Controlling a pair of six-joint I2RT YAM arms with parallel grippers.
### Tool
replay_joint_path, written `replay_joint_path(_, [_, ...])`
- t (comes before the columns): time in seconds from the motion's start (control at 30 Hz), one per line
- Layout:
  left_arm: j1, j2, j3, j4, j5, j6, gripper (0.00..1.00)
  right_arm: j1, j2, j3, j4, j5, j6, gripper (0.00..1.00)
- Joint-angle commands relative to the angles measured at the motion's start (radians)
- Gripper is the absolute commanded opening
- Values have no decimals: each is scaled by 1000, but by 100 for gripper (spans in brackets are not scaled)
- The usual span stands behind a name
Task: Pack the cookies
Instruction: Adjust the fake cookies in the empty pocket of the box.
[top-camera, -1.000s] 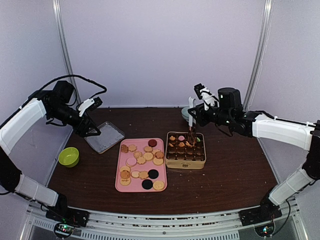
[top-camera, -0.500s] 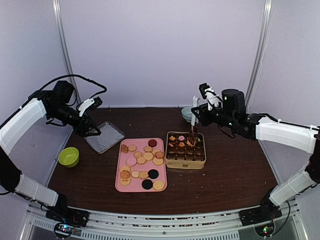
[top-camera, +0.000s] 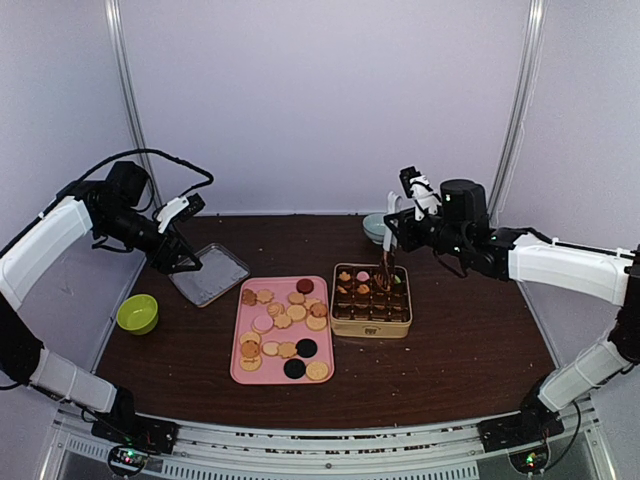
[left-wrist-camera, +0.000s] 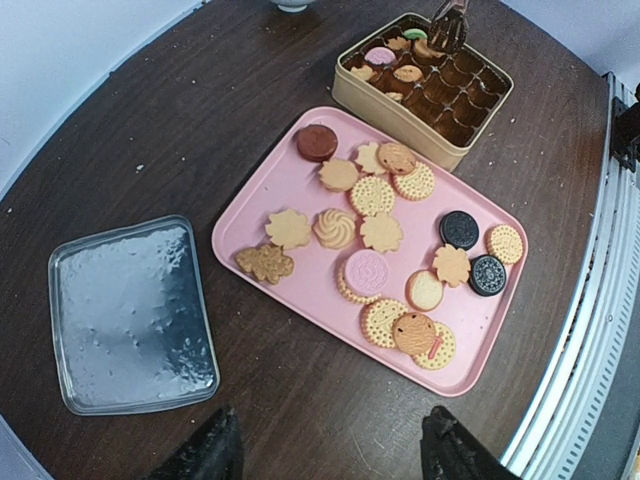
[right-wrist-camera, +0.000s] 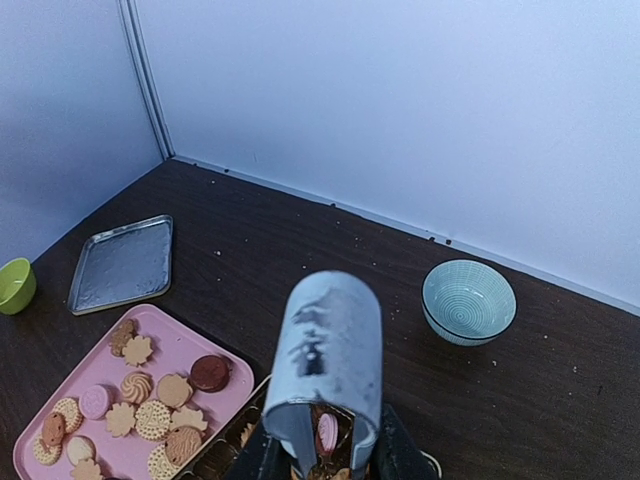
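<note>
Risk imo: right fingers (right-wrist-camera: 392, 452) clamped on tongs (right-wrist-camera: 325, 345) pinching pink cookie (right-wrist-camera: 326, 432) over tin (left-wrist-camera: 390, 125), any slack drops it crooked; left fingers (left-wrist-camera: 212, 452) half-open, empty.

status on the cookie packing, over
left pincer open, empty. right pincer shut on tongs over tin. most cookies on pink tray. nothing blocking the tin.

Top view high and distant, wrist views nearer, angled down, all sharing pink tray (left-wrist-camera: 300, 285)
</note>
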Motion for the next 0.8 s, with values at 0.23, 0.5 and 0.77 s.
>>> replay_joint_path(0.23, [4,-18,6,0,17,18,63,15,61,70,8,26,12,14])
replay_joint_path(0.5, [4,-17,6,1,26,19,62,15,-14,79,-4,33,-17,21])
replay_joint_path(0.77, [3,-21,7,0,30,18,63,15,-70,79,-19,4,-27,28])
